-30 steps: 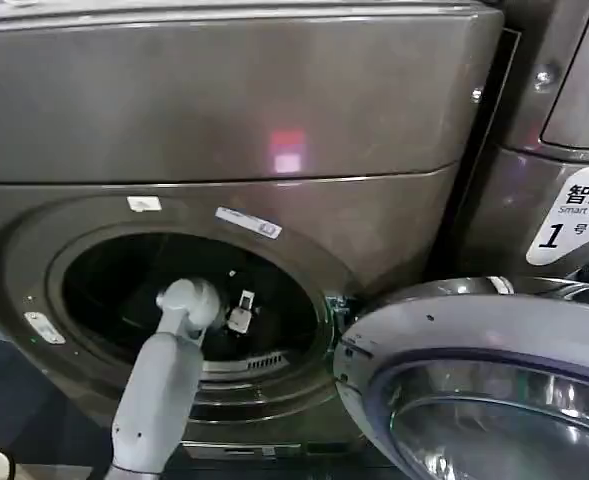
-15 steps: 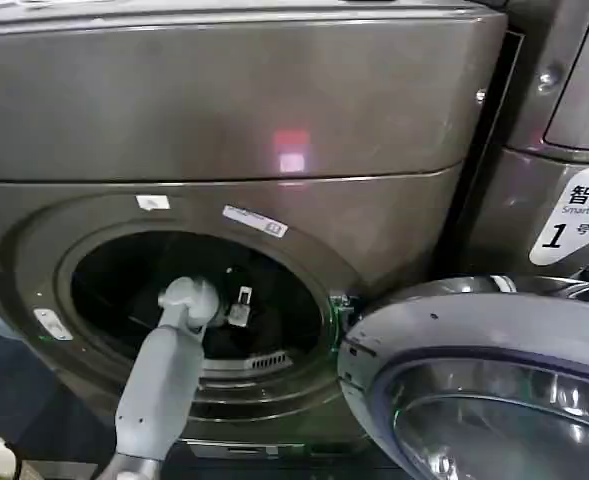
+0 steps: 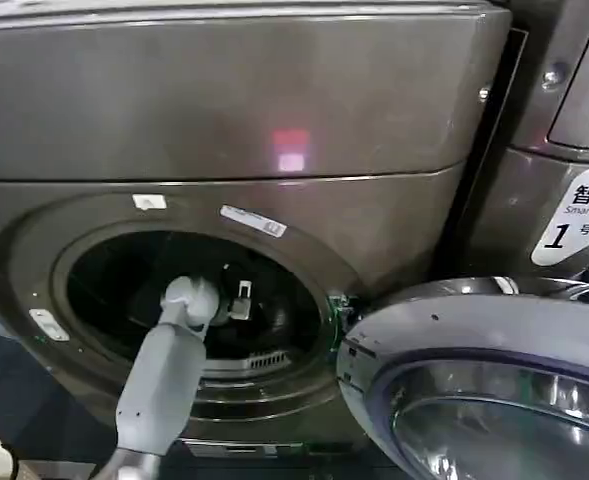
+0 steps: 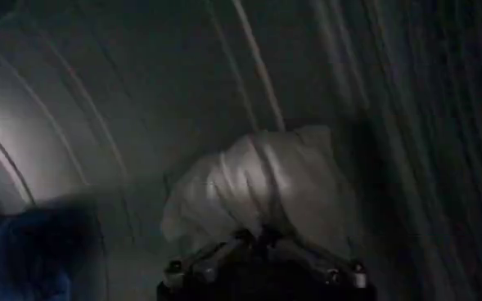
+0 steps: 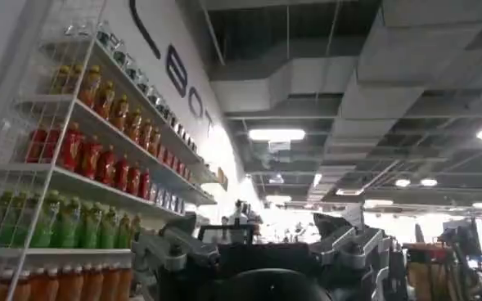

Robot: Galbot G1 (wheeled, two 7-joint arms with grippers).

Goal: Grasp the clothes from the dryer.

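Observation:
The dryer point(image 3: 224, 110), dark grey-brown with a small red panel light, has its round porthole point(image 3: 189, 300) open. My left arm reaches through the opening, and my left gripper point(image 3: 240, 300) is deep inside the dark drum. In the left wrist view, the clothes point(image 4: 257, 184) are a pale crumpled bundle lying against the ribbed drum wall. My left gripper point(image 4: 259, 237) has its fingers drawn together on the bundle's near edge. My right gripper point(image 5: 261, 245) is away from the dryer, pointing up toward a ceiling, open with nothing between its fingers.
The dryer's door point(image 3: 484, 390) hangs open at the lower right, close to the porthole rim. A neighbouring machine point(image 3: 564, 150) with a white "1" sticker point(image 3: 576, 228) stands to the right. Shelves of bottles point(image 5: 85, 180) show in the right wrist view.
My left gripper has risen slightly inside the drum. The arm otherwise holds almost the same pose.

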